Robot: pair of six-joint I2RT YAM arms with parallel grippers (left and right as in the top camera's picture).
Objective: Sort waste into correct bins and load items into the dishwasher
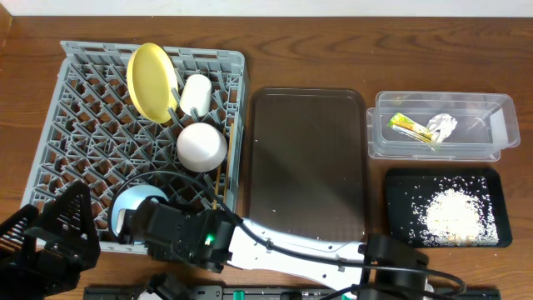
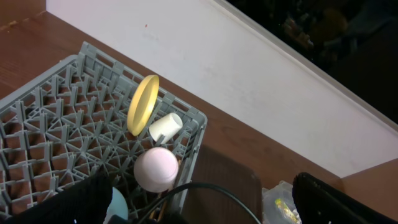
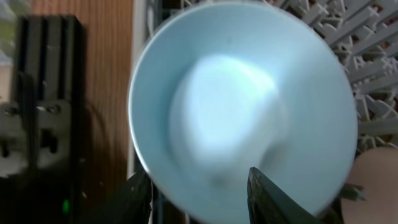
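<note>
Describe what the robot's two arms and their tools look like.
The right arm has a long white link between black joints, a thin black cable along it and a small green light near the wrist. The left arm looks all black. Both the left tool and the right tool have dark fingers.

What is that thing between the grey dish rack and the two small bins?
A brown serving tray lies between the dish rack and the clear tub and black tray, shown overhead.
</note>
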